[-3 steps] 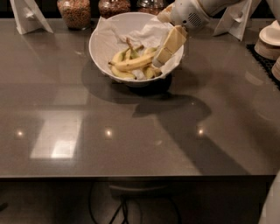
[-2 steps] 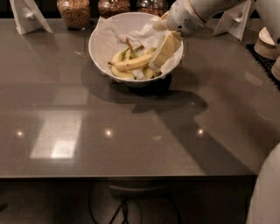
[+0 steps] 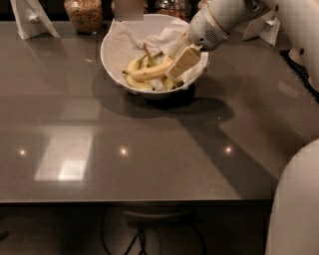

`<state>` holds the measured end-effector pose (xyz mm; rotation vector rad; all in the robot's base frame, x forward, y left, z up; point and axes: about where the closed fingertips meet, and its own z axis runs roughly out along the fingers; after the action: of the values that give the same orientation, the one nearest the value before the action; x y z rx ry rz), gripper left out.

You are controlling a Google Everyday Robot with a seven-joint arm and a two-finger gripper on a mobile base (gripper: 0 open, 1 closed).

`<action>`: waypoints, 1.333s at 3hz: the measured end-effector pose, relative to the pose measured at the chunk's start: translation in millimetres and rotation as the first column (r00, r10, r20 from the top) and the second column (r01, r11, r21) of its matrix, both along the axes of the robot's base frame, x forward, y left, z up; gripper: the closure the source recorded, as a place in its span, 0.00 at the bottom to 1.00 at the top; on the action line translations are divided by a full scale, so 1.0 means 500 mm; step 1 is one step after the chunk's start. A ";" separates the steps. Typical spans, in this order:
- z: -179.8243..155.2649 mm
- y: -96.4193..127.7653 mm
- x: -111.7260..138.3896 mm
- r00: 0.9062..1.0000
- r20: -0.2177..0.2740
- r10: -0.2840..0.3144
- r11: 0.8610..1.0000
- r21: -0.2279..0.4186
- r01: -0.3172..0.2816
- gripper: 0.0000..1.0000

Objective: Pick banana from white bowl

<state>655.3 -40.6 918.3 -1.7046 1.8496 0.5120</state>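
Note:
The white bowl [image 3: 115, 50] stands at the back middle of the dark table, lined with crumpled white paper. Several bananas lie in it. The longest, nearly straight yellow banana [image 3: 147, 73] lies across the top of the pile with a dark tip at its left end. Shorter curved bananas lie under and behind it. My gripper [image 3: 175, 72] reaches down into the bowl from the upper right, at the right end of the long banana and touching or nearly touching it. The arm's white wrist [image 3: 212, 25] is above the bowl's right rim.
Glass jars of grains [image 3: 84, 14] stand behind the bowl at the table's back edge. A white folded card [image 3: 31, 19] stands at the back left, another [image 3: 264, 26] at the back right. My white body [image 3: 296, 199] fills the lower right corner. The table's front edge [image 3: 134, 201] runs across the lower frame.
My gripper has moved down and to the left, deeper into the bowl, toward the right end of the long banana. The bananas and bowl have not moved.

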 end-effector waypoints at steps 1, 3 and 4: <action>-0.006 0.006 0.015 1.000 -0.007 0.010 1.000 -0.009 -0.010 0.38; -0.018 0.043 0.044 0.998 -0.021 0.059 0.998 -0.026 -0.060 0.40; -0.030 0.061 0.048 0.996 -0.039 0.085 0.996 -0.035 -0.087 0.42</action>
<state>679.2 -9.9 903.3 -1.8167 1.8282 0.5513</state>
